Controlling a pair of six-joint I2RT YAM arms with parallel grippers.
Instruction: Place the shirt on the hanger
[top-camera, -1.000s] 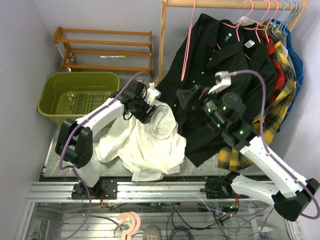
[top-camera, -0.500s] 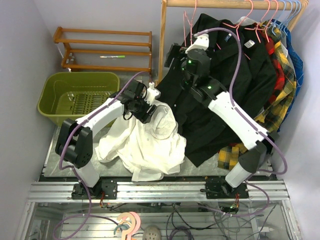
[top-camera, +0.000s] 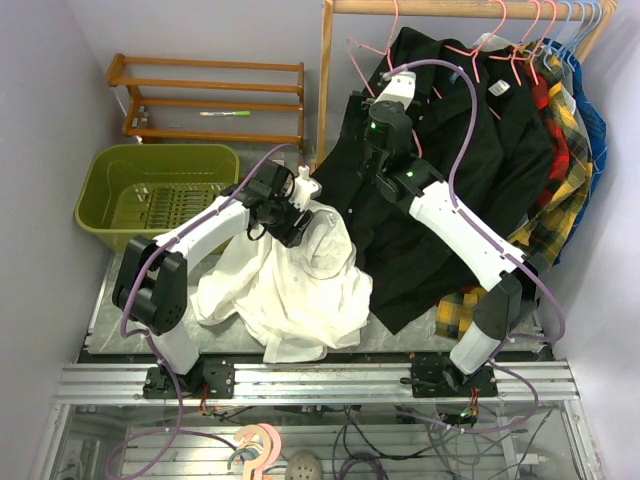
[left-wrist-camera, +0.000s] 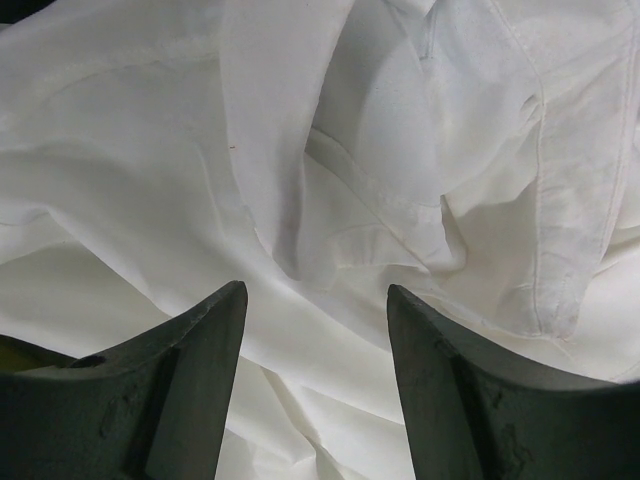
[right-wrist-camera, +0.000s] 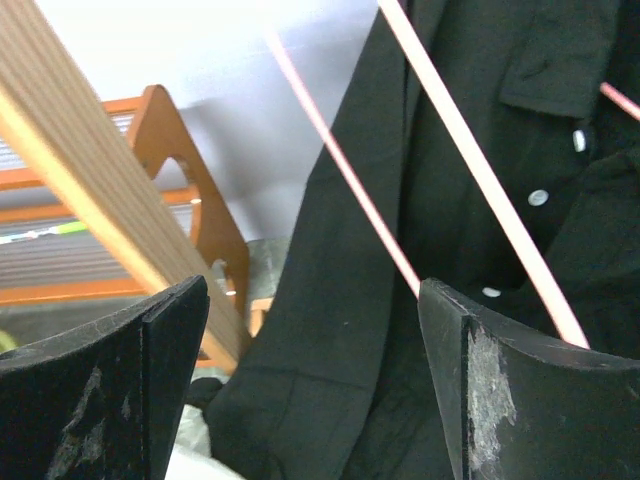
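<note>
While the hanger (right-wrist-camera: 470, 152) hangs on the rod (top-camera: 440, 8), the step in hand is judged to be its pickup by the R claw (right-wrist-camera: 312, 300). That claw is wide open and holds nothing. Two pink wires run down to its right finger, neither touched.

Procedure for a clean grip:
- Centre one wire in the gap.
- Close fully, as thin wire slips easily.
- Lift the hook up and off the rod before pulling away.

L claw (left-wrist-camera: 317, 290) is part open, tips pointed at the shirt (top-camera: 300, 290); no cloth is seen pinched. Shirt lies heaped on the desk (top-camera: 100, 300) at front centre, its peak against the L claw.

Clearance:
- Wooden post (top-camera: 324, 80) stands just left of the R claw, so avoid swinging that way.
- Black shirt (top-camera: 500, 170) hangs directly behind the wires, so a deep reach may catch fabric.
- Open room lies below, toward the heap.
- Green basket (top-camera: 100, 190) sits well apart, far left.
</note>
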